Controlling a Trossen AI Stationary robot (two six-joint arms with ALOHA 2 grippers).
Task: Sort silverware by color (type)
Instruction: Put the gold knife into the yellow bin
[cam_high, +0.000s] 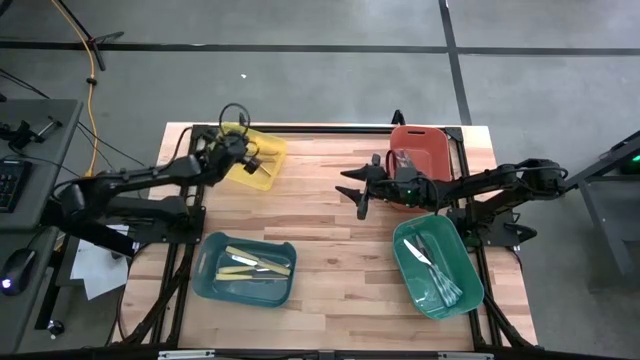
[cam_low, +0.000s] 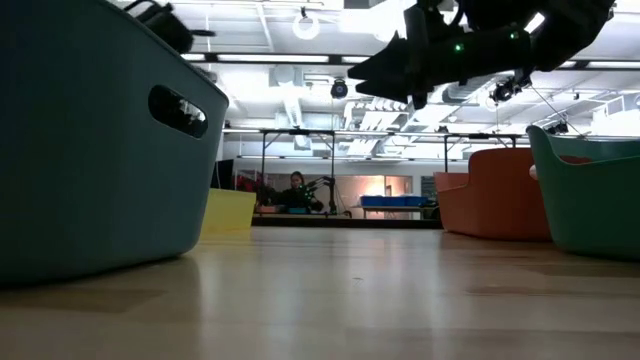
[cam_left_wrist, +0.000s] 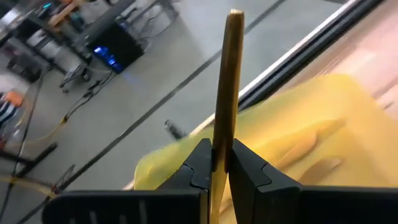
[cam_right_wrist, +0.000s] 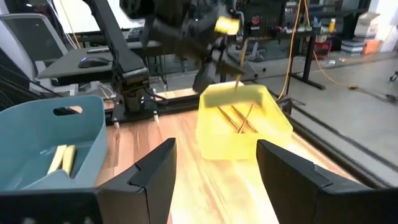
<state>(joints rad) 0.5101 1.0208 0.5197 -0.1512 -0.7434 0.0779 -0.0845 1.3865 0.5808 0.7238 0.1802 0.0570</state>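
Over the yellow bin (cam_left_wrist: 323, 118), the left claw (cam_left_wrist: 217, 165) pinches a gold-tan utensil (cam_left_wrist: 227, 81).

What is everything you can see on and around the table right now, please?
Yellow plastic bin: one, far left of table, gold-tan utensils lying inside.
Red-orange plastic bin: one, far right, silvery utensils inside.
Blue plastic bin: one, near left, holding cream-yellow utensils.
Green plastic bin: one, near right, holding silver-grey utensils.
Gold-tan utensil: one, clamped upright above the yellow bin.
Person: one, seated in the room behind.
Left gripper: shut on the gold-tan utensil.
Right gripper: open, empty, above mid-table.
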